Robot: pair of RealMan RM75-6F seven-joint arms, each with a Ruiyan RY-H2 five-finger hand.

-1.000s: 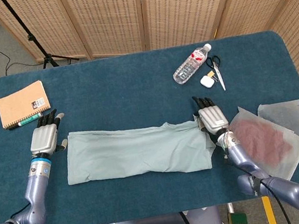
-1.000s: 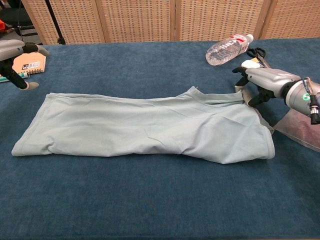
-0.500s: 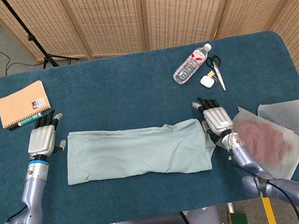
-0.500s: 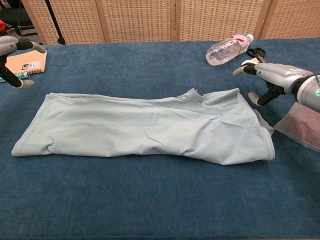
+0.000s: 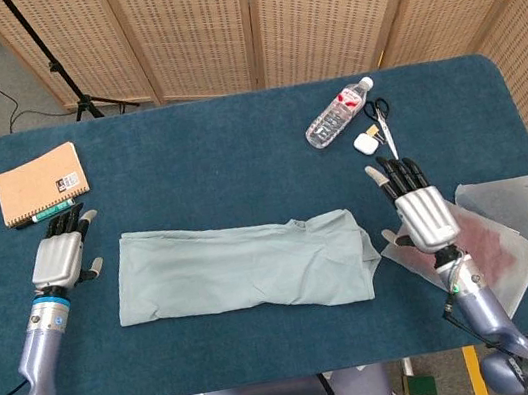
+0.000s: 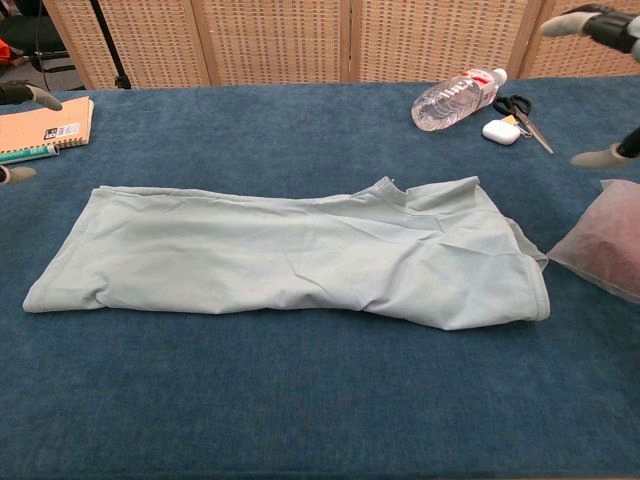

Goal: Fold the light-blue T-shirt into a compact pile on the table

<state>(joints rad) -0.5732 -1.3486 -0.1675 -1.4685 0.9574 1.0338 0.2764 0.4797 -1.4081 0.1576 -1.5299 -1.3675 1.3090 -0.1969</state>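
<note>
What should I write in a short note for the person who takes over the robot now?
Left hand: open, holds nothing, beside the shirt's left end, not touching it.
Right hand: open, holds nothing, past the shirt's right end, over the clear bag.
T-shirt: flat on the table, folded into a long strip.
Done: lengthwise fold.
Left: fold the strip across into a compact pile.

A notebook [image 5: 39, 181] with a pen [image 5: 48, 213] lies upper left; a bottle [image 5: 338, 113], scissors [image 5: 382, 123] and bags [image 5: 510, 225] sit right.
</note>
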